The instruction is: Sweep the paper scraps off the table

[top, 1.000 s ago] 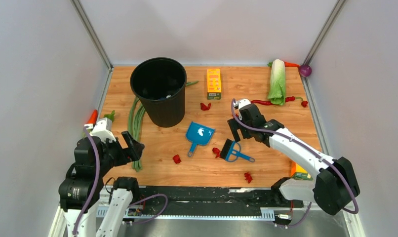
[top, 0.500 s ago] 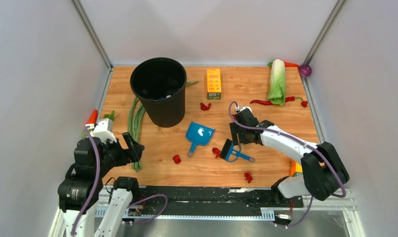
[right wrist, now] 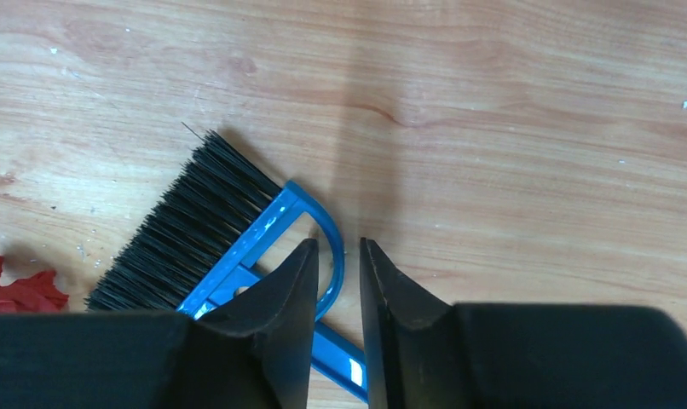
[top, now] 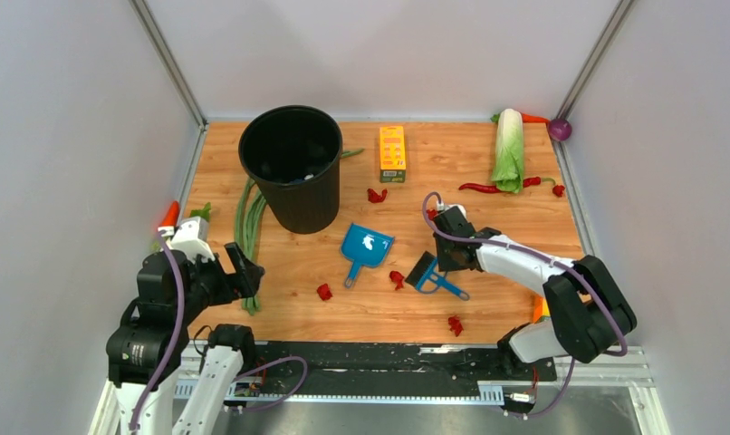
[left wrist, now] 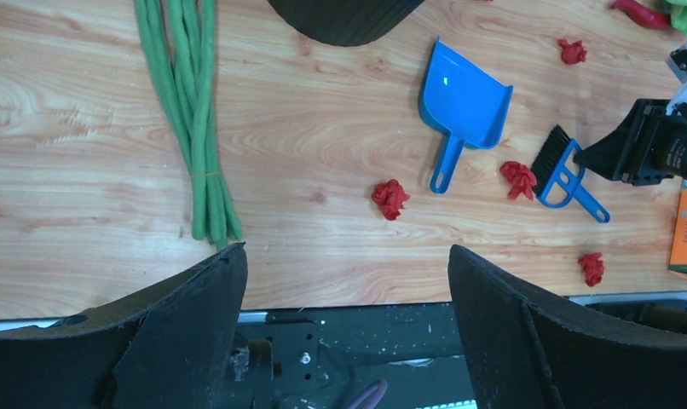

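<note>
**While the left arm waits, the right gripper straddles the brush**

Where the wood-grain table [top: 488,227] lies bare, little is going on. A black bin [top: 291,168] stands upright at the far left. Green beans [top: 248,227] lie in a long bundle beside it. A cabbage [top: 509,149] lies at the far right.

Left gripper [left wrist: 344,273]: spread wide, grasping nothing, hanging over the near left edge.

Right gripper [right wrist: 338,249]: low over the brush [top: 431,274], right of centre. Its fingers are drawn close on either side of the blue loop of the handle. Cannot tell whether they actually pinch it.

A blue dustpan [top: 368,245] lies flat left of the brush, mouth toward the far side, apart from both grippers. An orange box [top: 392,152] lies beyond it. A red chili [top: 479,188] lies at the foot of the cabbage.

The paper scraps [top: 324,292] are scattered:
- one left of the dustpan handle
- one just beside the brush bristles
- one near the front rail
- one just below the orange box
- one by the chili's right end

A purple ball [top: 561,130] sits in the far right corner.
</note>
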